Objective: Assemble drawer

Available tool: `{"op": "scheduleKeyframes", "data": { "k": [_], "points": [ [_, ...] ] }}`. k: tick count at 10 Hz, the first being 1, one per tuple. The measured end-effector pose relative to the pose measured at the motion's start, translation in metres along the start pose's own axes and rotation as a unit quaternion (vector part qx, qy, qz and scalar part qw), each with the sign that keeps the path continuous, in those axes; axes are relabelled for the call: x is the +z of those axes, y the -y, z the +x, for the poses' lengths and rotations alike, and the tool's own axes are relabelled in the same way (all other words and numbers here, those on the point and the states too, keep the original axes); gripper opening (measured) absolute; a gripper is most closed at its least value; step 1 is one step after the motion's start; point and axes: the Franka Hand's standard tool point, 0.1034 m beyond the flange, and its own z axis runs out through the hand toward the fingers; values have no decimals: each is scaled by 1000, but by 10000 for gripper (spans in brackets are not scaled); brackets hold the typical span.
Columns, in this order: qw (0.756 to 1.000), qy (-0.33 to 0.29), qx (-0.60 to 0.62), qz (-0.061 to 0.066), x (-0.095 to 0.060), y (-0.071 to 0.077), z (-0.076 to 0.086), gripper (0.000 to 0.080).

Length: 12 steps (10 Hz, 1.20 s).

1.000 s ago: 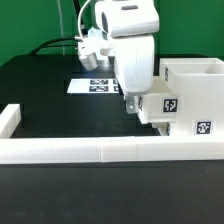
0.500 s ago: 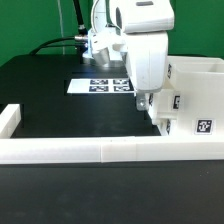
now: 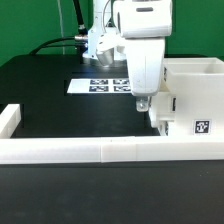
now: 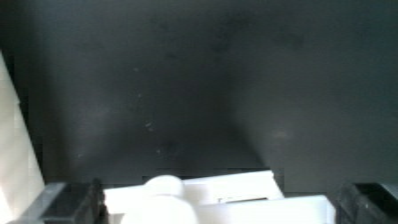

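Black and matte, the table fills most of the exterior view, with a green backdrop showing behind it at the far edge. A low white wall of blocks runs along the near side and turns up at a corner on the exterior view's left. Farther back lies the marker board, flat on the table with its printed tags facing up, partly hidden by the arm.

The white Franka arm reaches down from above at the centre of the picture, and its tool sits low by the front of the drawer sticking out of the left face of the drawer housing, which stands on the exterior view's right, just behind the wall. This large white box is open at the top and bears a black-and-white square tag on its near face. A smaller white piece with another tag shows right beside the tool, touching or nearly touching the housing; it is the drawer.

From the wrist view, the two dark fingers stand apart at either side, and between them sits a white drawer tray with a rounded knob. Whether the fingers press on the tray is not clear.
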Motion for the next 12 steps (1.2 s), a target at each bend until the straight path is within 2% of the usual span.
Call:
{"op": "scheduleKeyframes", "data": {
  "k": [3,5,6,7,12],
  "points": [
    [1000,0,1,0,1,0,0,649],
    [999,-10,-34,-14,7,1,-9,649],
    [999,-11,-32,-10,9,3,-8,649],
    [999,-11,-35,-12,8,2,-4,649],
    [999,-9,-37,-4,0,-4,21,649]
  ]
}}
